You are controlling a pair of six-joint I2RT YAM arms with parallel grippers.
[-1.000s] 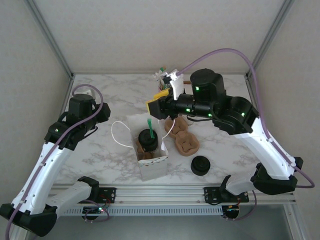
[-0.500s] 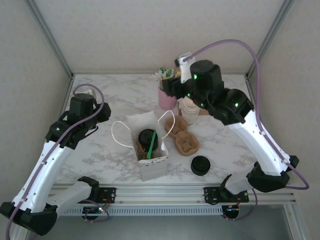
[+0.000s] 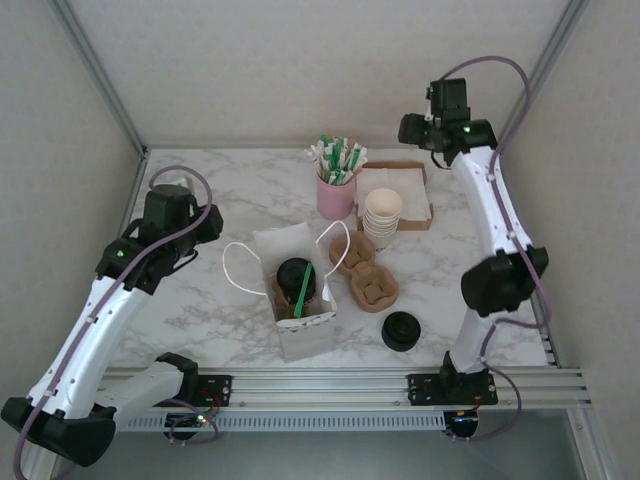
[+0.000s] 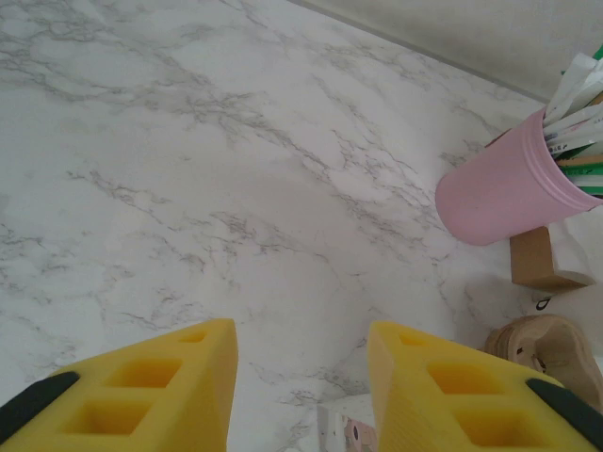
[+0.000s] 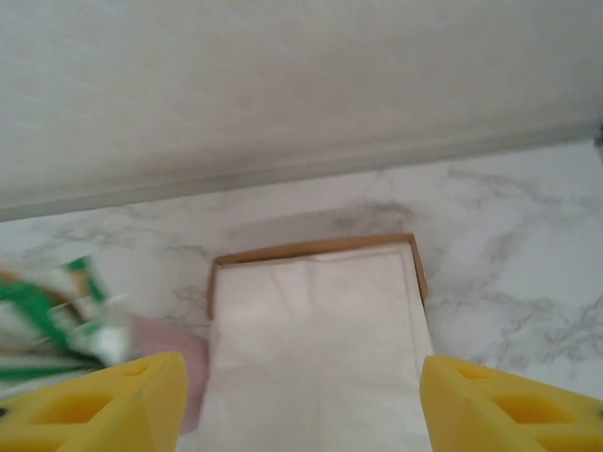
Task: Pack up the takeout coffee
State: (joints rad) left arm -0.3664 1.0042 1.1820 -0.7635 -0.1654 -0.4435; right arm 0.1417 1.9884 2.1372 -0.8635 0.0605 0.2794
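Far-left table point(image 3: 240, 180): bare marble, free passage below my left gripper point(image 4: 300, 344). Centre crowded: white paper bag point(image 3: 305, 338) stands open, handles point(image 3: 232, 268) looping left and far; brown cup carrier point(image 3: 372, 285) just right of it; black lid point(image 3: 400, 331) near-right. Far centre blocked: pink cup point(image 3: 336, 197), cup stack point(image 3: 382, 213), napkin tray point(image 3: 395, 166). Marble right of carrier bare.

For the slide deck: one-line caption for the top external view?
Takeout coffee and green stick sit inside the white paper bag on the marble table.
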